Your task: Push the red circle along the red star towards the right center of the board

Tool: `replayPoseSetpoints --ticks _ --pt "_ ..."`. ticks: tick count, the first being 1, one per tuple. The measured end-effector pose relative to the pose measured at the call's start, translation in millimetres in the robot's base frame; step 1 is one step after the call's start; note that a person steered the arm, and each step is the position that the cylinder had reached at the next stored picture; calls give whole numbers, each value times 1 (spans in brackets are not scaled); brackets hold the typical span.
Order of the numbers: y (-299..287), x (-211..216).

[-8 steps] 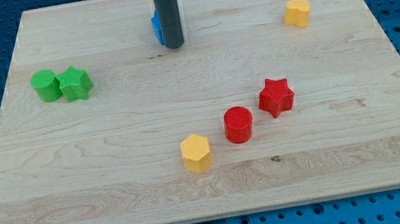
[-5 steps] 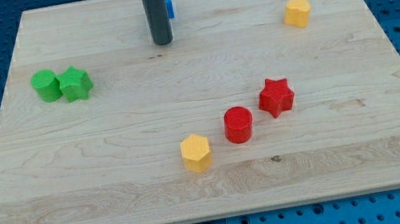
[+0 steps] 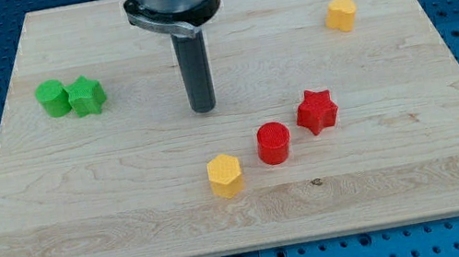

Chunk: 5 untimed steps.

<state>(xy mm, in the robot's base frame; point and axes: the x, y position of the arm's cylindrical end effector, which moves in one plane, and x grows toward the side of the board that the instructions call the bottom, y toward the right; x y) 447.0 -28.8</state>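
The red circle (image 3: 274, 142) lies below the middle of the wooden board (image 3: 402, 156). The red star (image 3: 316, 111) sits just up and to the right of it, close but with a small gap. My tip (image 3: 204, 109) rests on the board up and to the left of the red circle, well apart from it. The tip touches no block.
A yellow hexagon block (image 3: 225, 175) lies just left of and below the red circle. A yellow heart (image 3: 341, 14) sits at the top right. A green circle (image 3: 51, 98) and a green star (image 3: 87, 96) touch each other at the left.
My tip has moved down the view from the board's top, toward the middle and the red circle. The blue block seen beside the rod earlier is now hidden. It has moved a little up the view; no other block has moved.
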Motion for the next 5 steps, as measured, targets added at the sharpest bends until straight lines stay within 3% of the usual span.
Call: replayPoseSetpoints --ticks 2,5 --pt "18 49" --pt "19 77"
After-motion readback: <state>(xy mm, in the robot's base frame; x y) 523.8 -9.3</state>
